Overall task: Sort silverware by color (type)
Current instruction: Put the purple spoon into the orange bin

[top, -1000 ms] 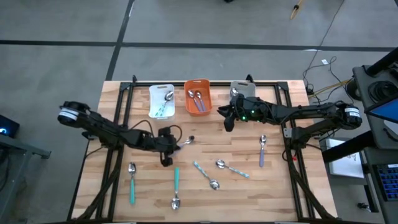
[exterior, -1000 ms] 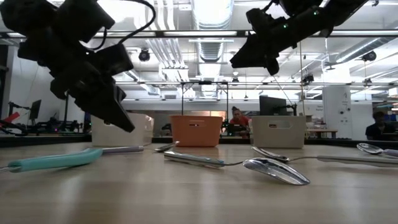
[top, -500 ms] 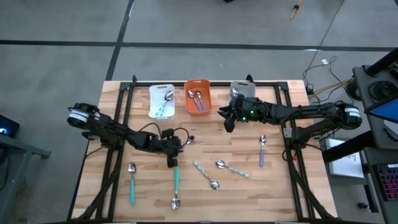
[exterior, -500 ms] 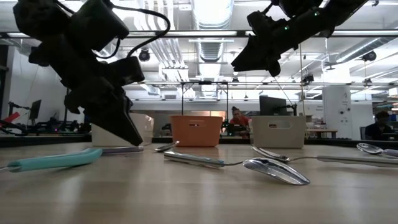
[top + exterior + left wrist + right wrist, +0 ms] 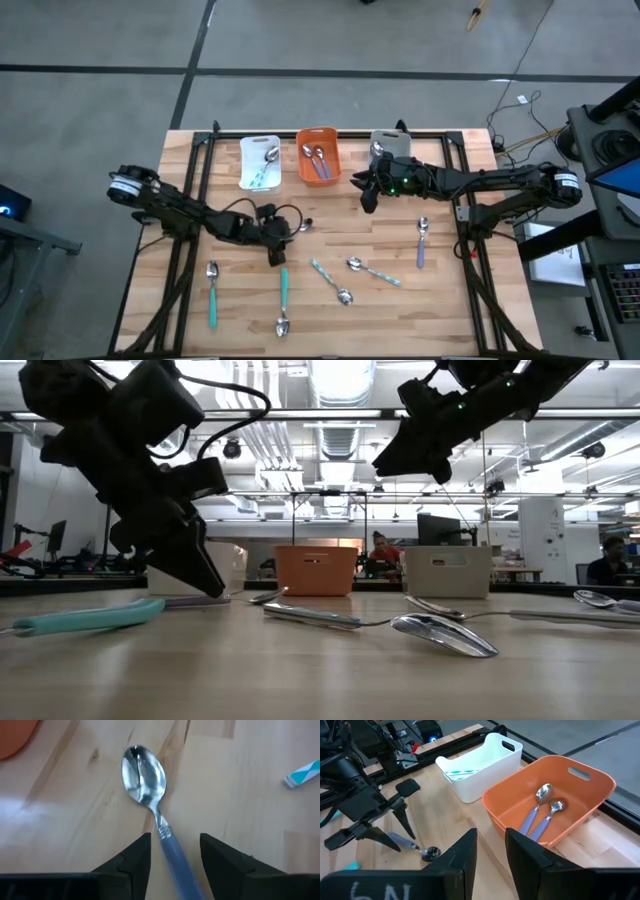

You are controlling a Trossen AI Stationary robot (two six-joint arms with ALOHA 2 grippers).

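Note:
A spoon (image 5: 143, 775) with a lavender-blue handle (image 5: 170, 845) lies flat on the wooden table (image 5: 400, 235), left of the middle. My left gripper (image 5: 175, 854) slants down over it, open, with one finger on each side of the handle; I see no touch. It also shows in the high view, my left gripper (image 5: 277, 248) beside the spoon (image 5: 302, 226). My right gripper (image 5: 490, 852) hangs open and empty above the table near the orange bin (image 5: 555, 785), which holds two purple-handled spoons (image 5: 540, 815). More silverware lies loose on the table: teal spoons (image 5: 212, 295) (image 5: 283, 300), pale-handled ones (image 5: 330, 282) (image 5: 372, 270) and a purple one (image 5: 422, 243).
Three bins stand in a row at the far edge: white (image 5: 260, 162) with spoons in it, orange (image 5: 318, 155), grey (image 5: 390, 145). Black frame rails run along the table's left and right sides. In the low view, people sit in the room behind.
My left gripper has sunk toward the table and shifted a little toward the right edge, coming down over the lavender-blue spoon, which has stayed where it lay. My right gripper has kept still.

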